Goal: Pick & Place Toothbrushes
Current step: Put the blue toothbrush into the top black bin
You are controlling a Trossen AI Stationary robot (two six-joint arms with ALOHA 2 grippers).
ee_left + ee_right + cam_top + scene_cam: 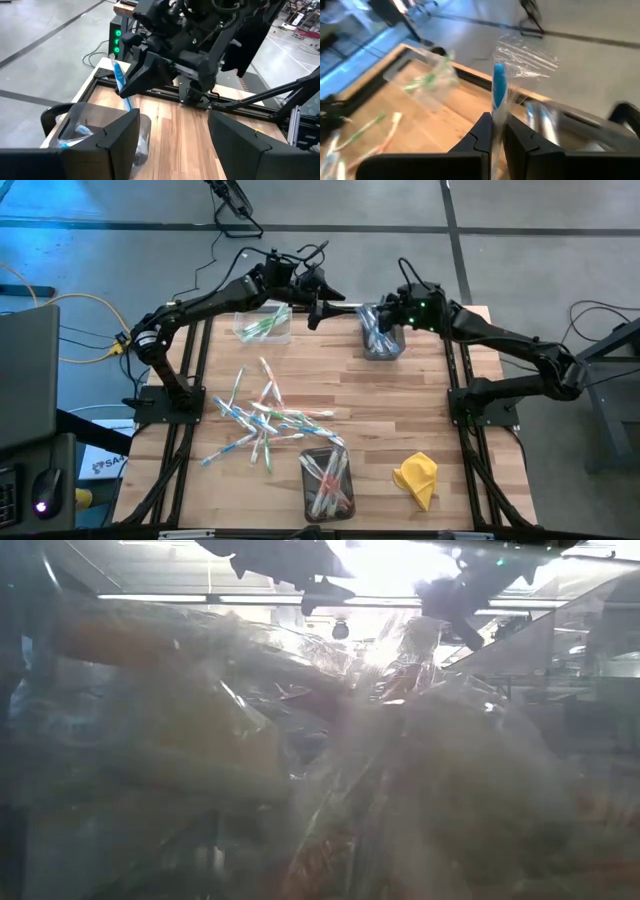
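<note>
Right end effector [497, 132] pinched shut on a blue toothbrush [498, 90], held upright over the clear bin of blue brushes [381, 340] at the desk's [400, 410] far edge. Left end effector [172, 135] spread open, empty, just beside that bin. Loose toothbrushes [265, 420] scattered mid-desk. Low view too glared over, apparently by plastic wrap.

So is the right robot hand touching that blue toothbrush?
Touching. In the right wrist view, the right gripper has its two dark fingers pinched shut on the blue toothbrush, which sticks up between them.
</note>
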